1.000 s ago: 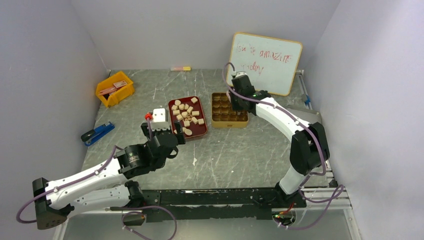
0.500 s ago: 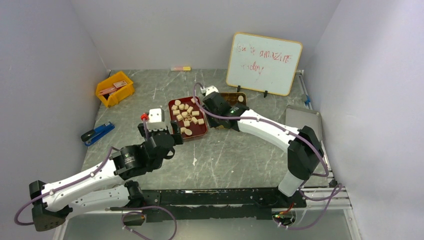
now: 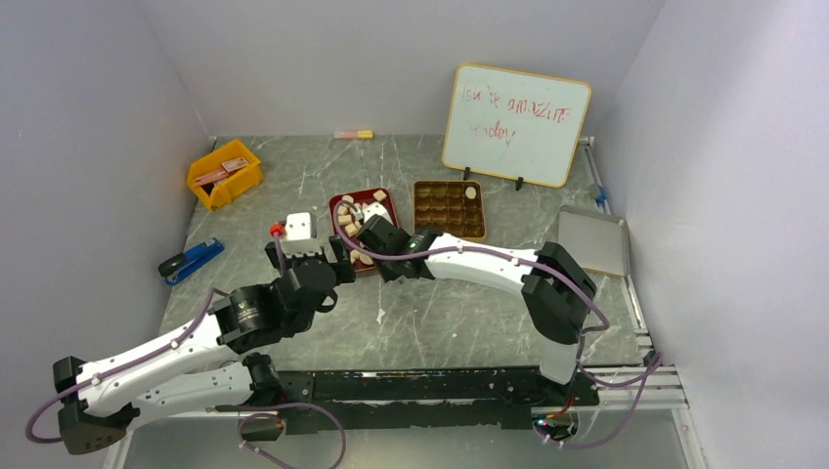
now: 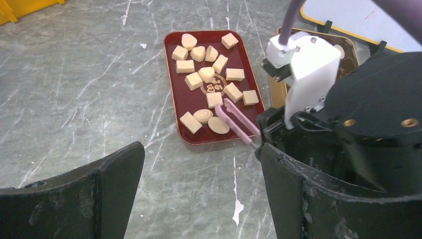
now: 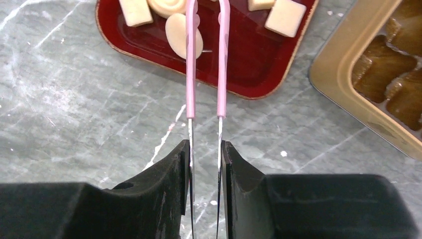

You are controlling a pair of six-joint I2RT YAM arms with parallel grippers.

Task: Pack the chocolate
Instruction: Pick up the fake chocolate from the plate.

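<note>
Barely started: one chocolate point(image 3: 470, 192) sits in the gold tin point(image 3: 435, 210), the other chocolates point(image 4: 206, 74) lie on the red tray point(image 4: 186, 102) under pink tweezers point(image 5: 222, 64) pinched by the right gripper point(image 5: 205, 149); the left gripper point(image 4: 201, 152) gapes empty.

- Chocolate point(image 4: 193, 80): pale cream-tan.
- Tray point(image 4: 183, 102): dark red, gold emblem at centre.
- Tweezers point(image 5: 190, 74): pink tips, bare-metal shanks.
- Tin point(image 5: 334, 67) right of tray: gold, brown cells.
- Table point(image 4: 74, 99): grey, white-veined marble pattern.
- Bin point(image 3: 224, 176) left of tray: yellow.

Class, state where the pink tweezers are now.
Right wrist view: the pink tweezers sit clamped in the right end effector, tips over the red tray's near end beside an oval chocolate, gold tin to the right.
</note>
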